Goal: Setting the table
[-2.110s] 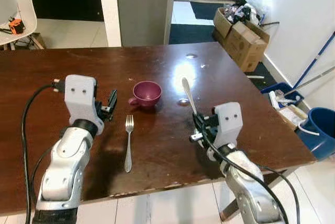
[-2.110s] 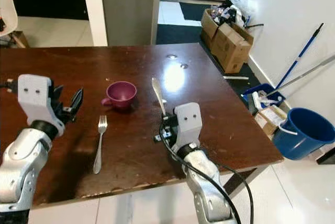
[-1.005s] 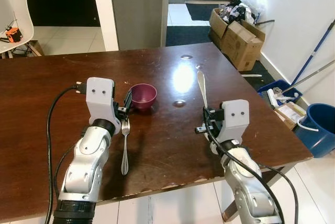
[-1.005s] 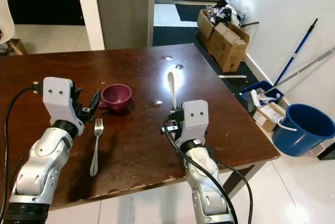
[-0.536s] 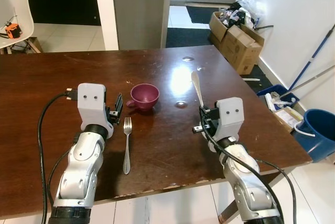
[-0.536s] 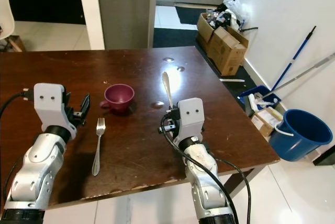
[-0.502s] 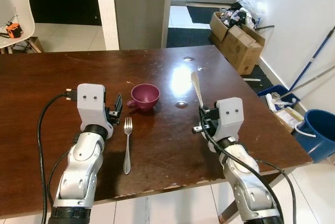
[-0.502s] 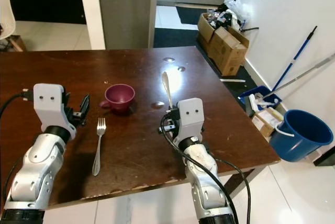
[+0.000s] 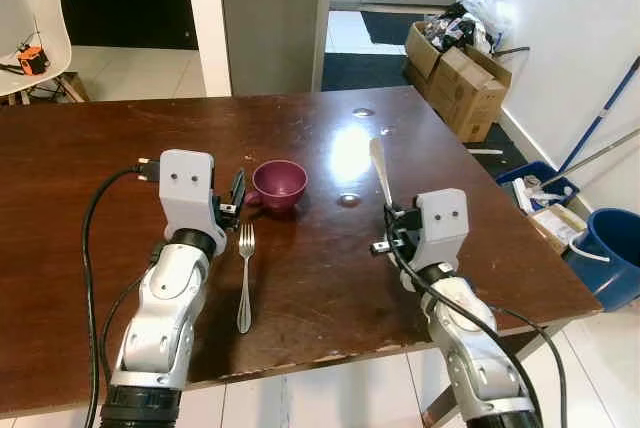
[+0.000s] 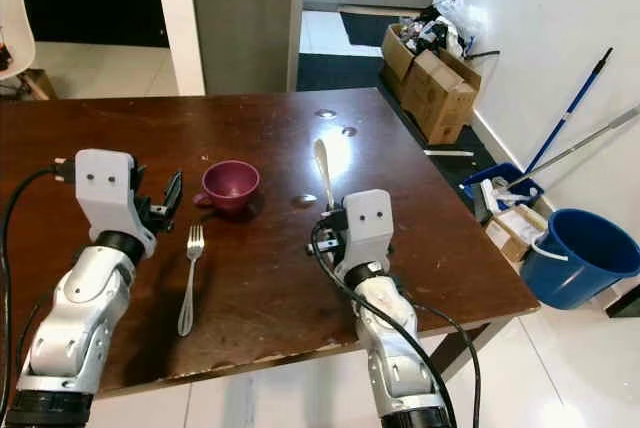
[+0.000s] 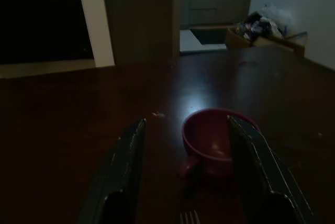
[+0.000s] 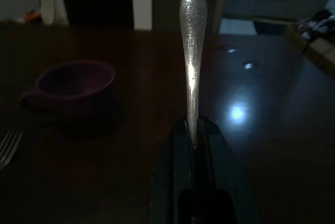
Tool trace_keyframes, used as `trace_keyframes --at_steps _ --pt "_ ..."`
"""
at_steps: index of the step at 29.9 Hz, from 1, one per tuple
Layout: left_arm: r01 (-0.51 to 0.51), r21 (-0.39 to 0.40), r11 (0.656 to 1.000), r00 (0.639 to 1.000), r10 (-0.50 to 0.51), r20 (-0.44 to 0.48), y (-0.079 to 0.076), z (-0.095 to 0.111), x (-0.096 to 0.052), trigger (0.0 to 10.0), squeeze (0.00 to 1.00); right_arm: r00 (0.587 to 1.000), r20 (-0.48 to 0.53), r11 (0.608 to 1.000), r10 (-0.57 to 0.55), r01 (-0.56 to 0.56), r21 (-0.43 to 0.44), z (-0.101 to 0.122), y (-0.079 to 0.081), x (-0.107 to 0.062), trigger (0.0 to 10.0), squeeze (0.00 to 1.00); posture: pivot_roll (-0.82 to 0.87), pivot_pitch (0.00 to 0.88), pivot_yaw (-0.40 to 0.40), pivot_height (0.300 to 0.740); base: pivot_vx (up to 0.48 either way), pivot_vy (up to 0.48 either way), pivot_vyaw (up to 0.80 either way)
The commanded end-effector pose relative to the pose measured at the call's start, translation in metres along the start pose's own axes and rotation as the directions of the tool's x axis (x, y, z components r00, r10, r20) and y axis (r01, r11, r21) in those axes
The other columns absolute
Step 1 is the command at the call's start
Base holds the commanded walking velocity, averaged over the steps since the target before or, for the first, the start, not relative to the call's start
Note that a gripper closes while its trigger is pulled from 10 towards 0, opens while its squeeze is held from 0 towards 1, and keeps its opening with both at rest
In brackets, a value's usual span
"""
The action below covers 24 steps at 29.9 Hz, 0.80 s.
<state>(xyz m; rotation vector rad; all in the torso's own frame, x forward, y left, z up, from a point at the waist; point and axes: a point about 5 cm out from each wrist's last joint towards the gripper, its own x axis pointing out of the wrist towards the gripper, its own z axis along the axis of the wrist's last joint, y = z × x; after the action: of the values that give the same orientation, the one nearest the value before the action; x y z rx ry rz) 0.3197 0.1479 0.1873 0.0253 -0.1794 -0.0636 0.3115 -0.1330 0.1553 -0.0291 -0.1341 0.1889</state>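
The dark counter (image 9: 330,278) carries my setting. My left pincer (image 9: 238,191) has moved in a little closer to the purple cup (image 9: 280,183) than half a second ago, fingers spread and empty — the fork (image 9: 244,276) lies flat just beside it, already placed. My right pincer (image 10: 328,231) still pinches the spoon (image 10: 323,173) upright above the counter, so I judge its placing remains.

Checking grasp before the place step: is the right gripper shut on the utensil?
Shut. The right gripper has both fingers pressed against the utensil, whose silver handle sticks straight out past the fingertips, above the table.
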Motion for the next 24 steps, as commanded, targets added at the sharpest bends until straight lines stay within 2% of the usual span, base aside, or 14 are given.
trace_keyframes --at_steps 1,6,10,13,16,22,24 --pt "0.020 0.003 1.000 1.000 -0.020 -0.012 0.000 -0.002 0.003 10.0 0.00 0.999 0.038 0.999 -0.034 0.034 0.000 0.005 -0.006 -0.005 10.0 0.00 -0.07 0.000 0.082 0.740 0.000 0.000 0.00" --pt "0.017 0.011 1.000 1.000 -0.017 -0.025 0.004 -0.007 0.006 10.0 0.00 0.997 0.018 0.997 -0.071 0.071 0.015 -0.005 -0.005 -0.010 10.0 0.00 -0.09 0.000 0.089 0.740 0.000 0.000 0.00" --pt "0.034 -0.005 0.999 0.999 -0.034 -0.029 -0.003 -0.011 0.005 10.0 0.00 0.997 0.018 0.998 -0.069 0.069 0.012 -0.008 -0.003 -0.016 10.0 0.00 -0.12 0.000 0.110 0.740 0.000 0.000 0.00" --pt "0.045 -0.007 0.999 0.998 -0.045 -0.032 -0.007 -0.012 0.007 10.0 0.00 0.996 0.010 0.996 -0.087 0.087 0.010 -0.009 -0.008 -0.019 10.0 0.00 -0.12 0.000 0.114 0.740 0.000 0.000 0.00" --pt "0.037 -0.009 0.999 0.999 -0.037 -0.025 -0.004 -0.009 0.007 10.0 0.00 0.997 0.021 0.997 -0.075 0.075 0.000 -0.005 -0.009 -0.018 10.0 0.00 -0.13 0.000 0.102 0.740 0.000 0.000 0.00" --pt "-0.019 0.001 1.000 0.998 0.019 -0.067 0.011 -0.024 -0.005 10.0 0.00 1.000 0.017 0.999 0.012 -0.012 -0.038 -0.005 0.000 -0.016 10.0 0.00 -0.12 0.000 0.065 0.740 0.000 0.000 0.00" --pt "-0.049 0.009 0.999 0.995 0.050 -0.083 0.017 -0.030 -0.010 10.0 0.00 1.000 0.010 0.999 0.029 -0.028 -0.032 -0.006 0.004 -0.016 10.0 0.00 -0.11 0.000 0.030 0.740 0.000 0.000 0.00"
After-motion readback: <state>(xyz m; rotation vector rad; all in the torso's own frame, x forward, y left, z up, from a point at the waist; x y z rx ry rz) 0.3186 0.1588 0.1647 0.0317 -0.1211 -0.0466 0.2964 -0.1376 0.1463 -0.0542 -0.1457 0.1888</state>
